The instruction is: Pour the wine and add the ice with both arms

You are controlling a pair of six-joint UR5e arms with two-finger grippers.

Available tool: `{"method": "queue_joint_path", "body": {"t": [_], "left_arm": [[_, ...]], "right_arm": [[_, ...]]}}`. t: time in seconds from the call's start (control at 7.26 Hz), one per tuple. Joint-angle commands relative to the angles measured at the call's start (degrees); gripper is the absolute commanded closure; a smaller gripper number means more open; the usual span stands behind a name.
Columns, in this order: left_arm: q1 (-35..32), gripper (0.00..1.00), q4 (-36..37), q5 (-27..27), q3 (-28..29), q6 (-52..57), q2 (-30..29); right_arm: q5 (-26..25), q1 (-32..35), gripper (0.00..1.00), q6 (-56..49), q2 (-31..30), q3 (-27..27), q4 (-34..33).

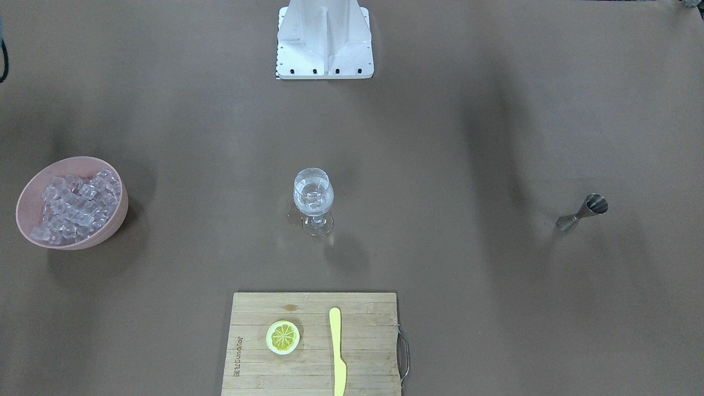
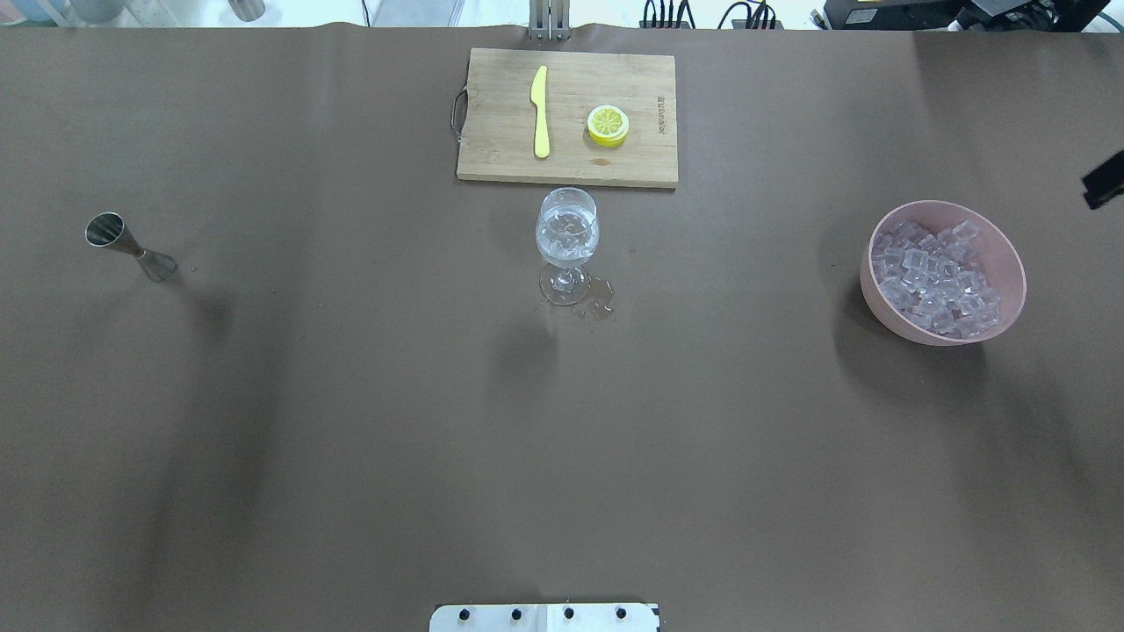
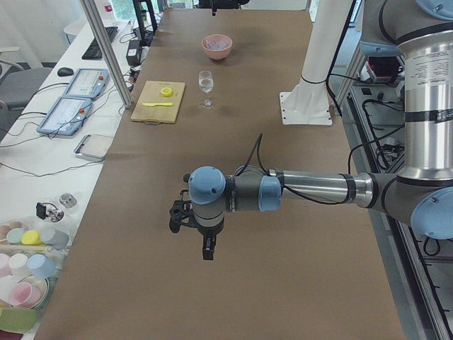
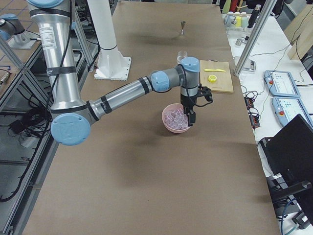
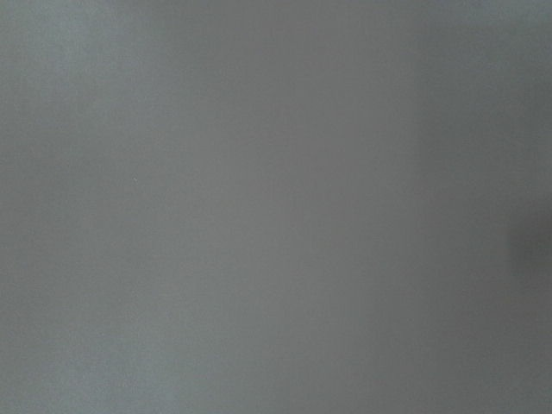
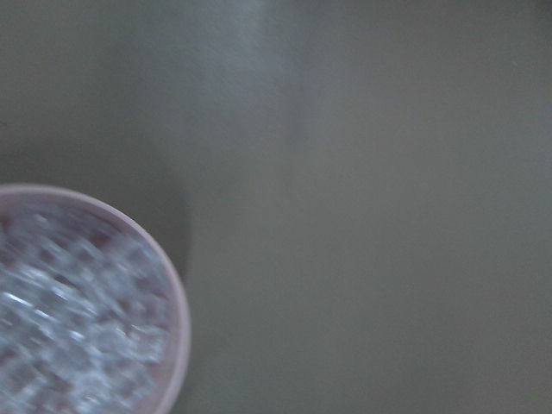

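a stemmed wine glass (image 2: 566, 263) stands upright at the middle of the brown table (image 2: 351, 395), holding a little clear wine (image 2: 567, 247), and a small wet patch (image 2: 599, 305) on the table touches its foot on the right. just beyond it lies a wooden cutting board (image 2: 500, 145) bearing a yellow knife (image 2: 539, 112) and, apart from it, a lemon half (image 2: 608, 125) cut side up. far left stands a steel jigger (image 2: 130, 247), far right a pink bowl (image 2: 881, 303) heaped with ice (image 2: 935, 279) cubes, and a white base bracket (image 2: 544, 617) shows at the bottom edge.
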Motion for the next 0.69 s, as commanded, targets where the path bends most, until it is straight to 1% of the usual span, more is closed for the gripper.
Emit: {"method": "queue_joint_path", "body": {"t": [0.0,0.14,0.28,0.41,0.55], "left_arm": [[0.0,0.02,-0.1,0.0,-0.1,0.1,0.0],[0.0,0.02,-0.1,0.0,-0.1,0.2,0.0],[0.0,0.02,-0.2,0.0,-0.1,0.3,0.0],[0.0,0.02,-0.2,0.0,-0.1,0.3,0.0],[0.0,0.02,-0.3,0.0,-0.2,0.4,0.0]], "right_arm": [[-1.0,8.3,0.00,-12.5,-8.8,-7.0,1.0],[-1.0,11.1,0.00,-14.3,-11.1,-7.6,2.1],[-0.5,11.7,0.00,-14.2,-12.0,-7.6,4.7],[1.6,12.3,0.00,-14.1,-11.6,-7.1,4.9],[8.2,12.9,0.00,-13.7,-11.3,-6.8,5.1]]}}
